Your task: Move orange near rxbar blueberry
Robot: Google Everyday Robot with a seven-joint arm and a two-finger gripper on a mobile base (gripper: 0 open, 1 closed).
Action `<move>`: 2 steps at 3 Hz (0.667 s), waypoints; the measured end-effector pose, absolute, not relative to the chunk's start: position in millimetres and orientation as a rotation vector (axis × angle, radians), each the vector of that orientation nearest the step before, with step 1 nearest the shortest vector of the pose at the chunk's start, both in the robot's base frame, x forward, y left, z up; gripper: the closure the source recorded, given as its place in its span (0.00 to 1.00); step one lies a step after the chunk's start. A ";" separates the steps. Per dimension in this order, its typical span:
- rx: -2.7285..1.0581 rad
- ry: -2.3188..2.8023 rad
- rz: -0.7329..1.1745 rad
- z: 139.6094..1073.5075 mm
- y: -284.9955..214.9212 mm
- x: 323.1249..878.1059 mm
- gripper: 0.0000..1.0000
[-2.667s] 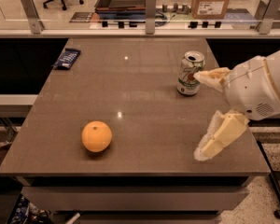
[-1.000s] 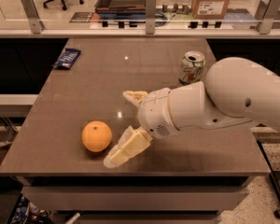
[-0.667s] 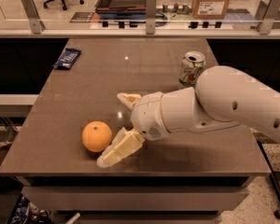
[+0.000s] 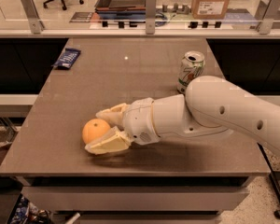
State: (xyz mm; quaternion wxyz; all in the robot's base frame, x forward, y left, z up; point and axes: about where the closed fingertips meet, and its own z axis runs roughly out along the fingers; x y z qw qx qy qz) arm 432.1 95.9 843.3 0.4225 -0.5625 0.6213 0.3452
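Observation:
The orange (image 4: 94,129) sits on the brown table (image 4: 144,78) near its front left. My gripper (image 4: 101,131) reaches in from the right, and its two cream fingers (image 4: 105,143) stand open on either side of the orange, one behind it and one in front. The fruit lies between them and rests on the table. The rxbar blueberry (image 4: 66,58), a dark blue wrapper, lies flat at the table's far left edge, well away from the orange.
A white-green soda can (image 4: 191,71) stands upright at the back right, just behind my white arm (image 4: 214,113). A glass partition with metal posts (image 4: 150,6) runs along the table's far edge. The table's front edge is close below the gripper.
My gripper has moved left across the table from the right side and now straddles the orange. The orange, can and bar have stayed in place.

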 end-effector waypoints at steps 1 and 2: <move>-1.414 1.552 0.863 844.4 97.8 430.7 0.64; -1.419 1.548 0.861 845.5 99.6 429.4 0.87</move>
